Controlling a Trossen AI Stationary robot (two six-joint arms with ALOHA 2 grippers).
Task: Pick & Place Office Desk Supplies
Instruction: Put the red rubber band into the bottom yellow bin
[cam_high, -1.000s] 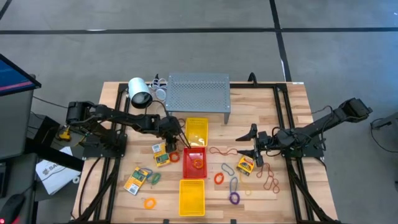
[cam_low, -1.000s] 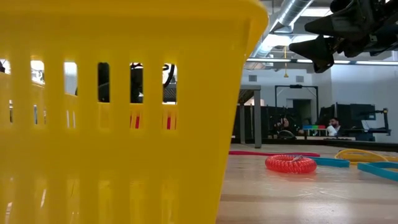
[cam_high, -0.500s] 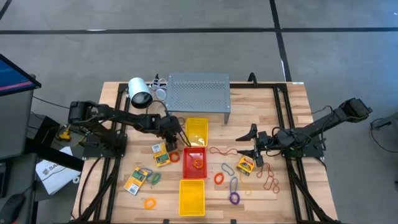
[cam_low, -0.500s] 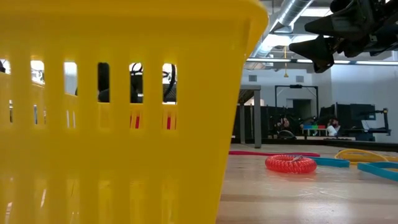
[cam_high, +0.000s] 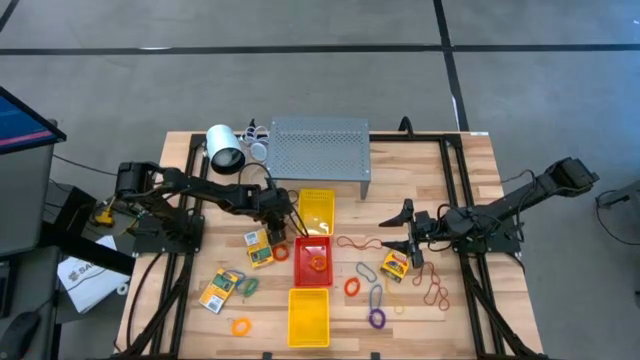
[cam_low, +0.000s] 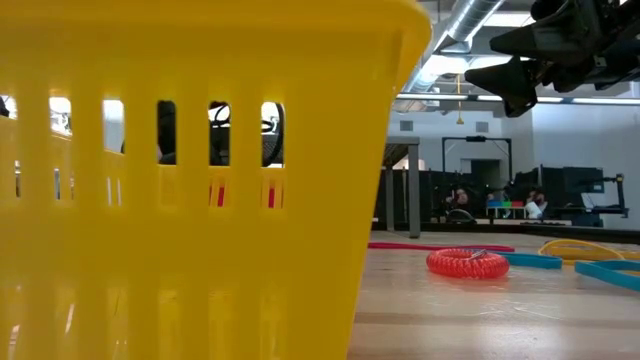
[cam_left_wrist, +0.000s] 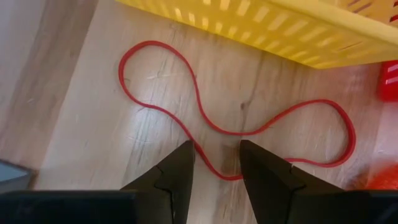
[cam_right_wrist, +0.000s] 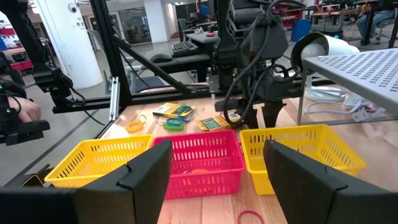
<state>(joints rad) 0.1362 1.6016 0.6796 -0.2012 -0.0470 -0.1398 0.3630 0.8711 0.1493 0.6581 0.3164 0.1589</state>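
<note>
Three trays sit mid-table: two yellow trays (cam_high: 316, 208) (cam_high: 308, 316) at 12 and 6 o'clock of one red tray (cam_high: 312, 259). Three card packets (cam_high: 259, 249) lie beside them, two at 9 o'clock, one at 3. The left gripper (cam_left_wrist: 215, 165), fingers spread, straddles a red rubber band (cam_left_wrist: 231, 124) on the wood. The right gripper (cam_high: 409, 238) hovers spread above loose loops (cam_high: 371, 319).

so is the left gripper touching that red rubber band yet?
Cannot tell. In the left wrist view the left gripper is open astride the red rubber band, but no contact or gap shows plainly.
</note>
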